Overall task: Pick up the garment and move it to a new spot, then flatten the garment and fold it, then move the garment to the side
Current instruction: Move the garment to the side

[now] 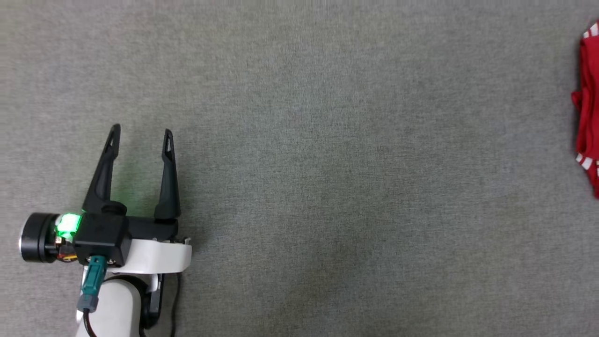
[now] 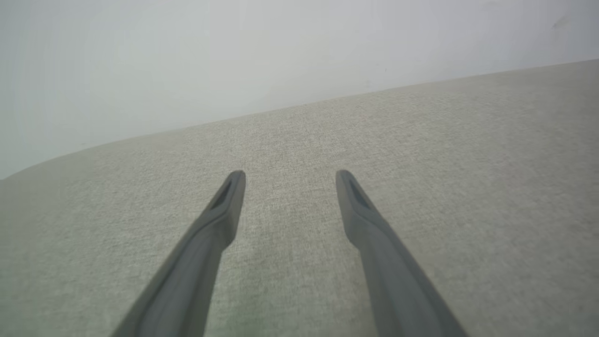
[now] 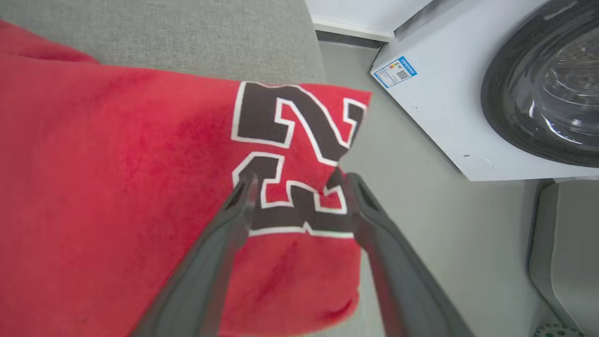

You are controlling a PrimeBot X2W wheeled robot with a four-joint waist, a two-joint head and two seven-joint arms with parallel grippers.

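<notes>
We see a grey cloth surface across most of the head view, flat and bare in the middle. In the left wrist view a pale wall stands behind it.

The garment is a red jersey shirt. It lies on this surface at the far right edge of the head view, well apart from the left arm. In the right wrist view it looks smooth, with a few soft creases. Its printed corner seems to reach past the surface's edge, above the grey floor.

A white front-loading washing machine stands on that floor beyond the shirt. It has a dark round glass door.

The left gripper sits at the lower left over bare cloth. Its fingers are spread wide, with nothing between them, and a green light is on at the wrist.

The right gripper is right over the shirt's printed end. Its fingers are apart, one on each side of the print, and are not pinching the cloth.

The number is dark brown-black with a white outline. We can't read the exact digit because the cloth edge cuts it off.

Red-and-white striped trim shows at the shirt's near edge in the head view.

A small blue-and-white sticker sits on the machine's corner, too small to read.
</notes>
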